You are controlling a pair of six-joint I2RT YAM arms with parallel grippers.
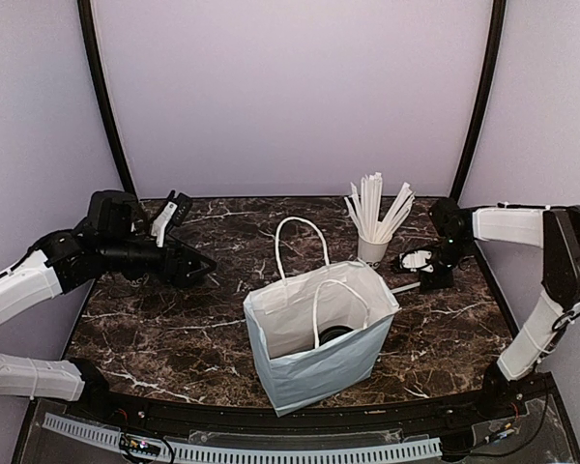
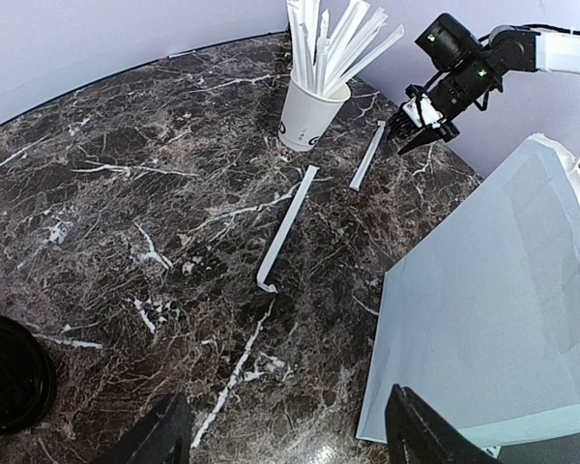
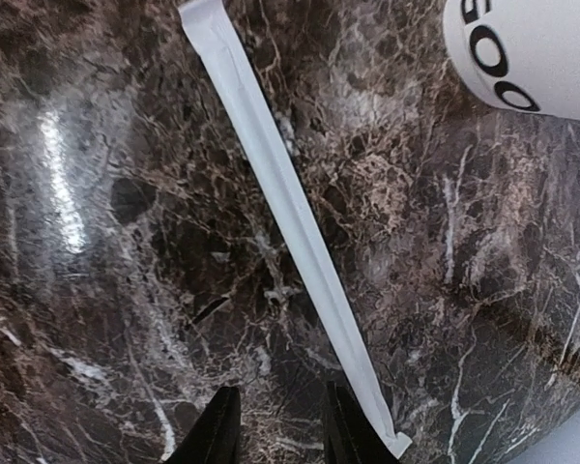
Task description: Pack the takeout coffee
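Observation:
The white paper bag (image 1: 309,372) stands open at the table's middle. Down inside it shows the round black lid of the takeout coffee (image 1: 334,334); its sides are hidden by the bag wall. My left gripper (image 1: 201,268) hovers left of the bag, open wide over bare marble with nothing between its fingers (image 2: 285,435). My right gripper (image 1: 409,262) is low over the table beside the cup of sticks. Its jaws stand narrowly apart and empty (image 3: 278,430). A wrapped white stick (image 3: 290,203) lies just outside its right finger (image 3: 346,425).
A white cup of white sticks (image 1: 372,249) stands behind the bag. Two wrapped sticks lie loose on the marble (image 2: 288,227) (image 2: 367,155). A black round ribbed object (image 2: 10,372) sits at the left edge of the left wrist view. Purple walls close in the table.

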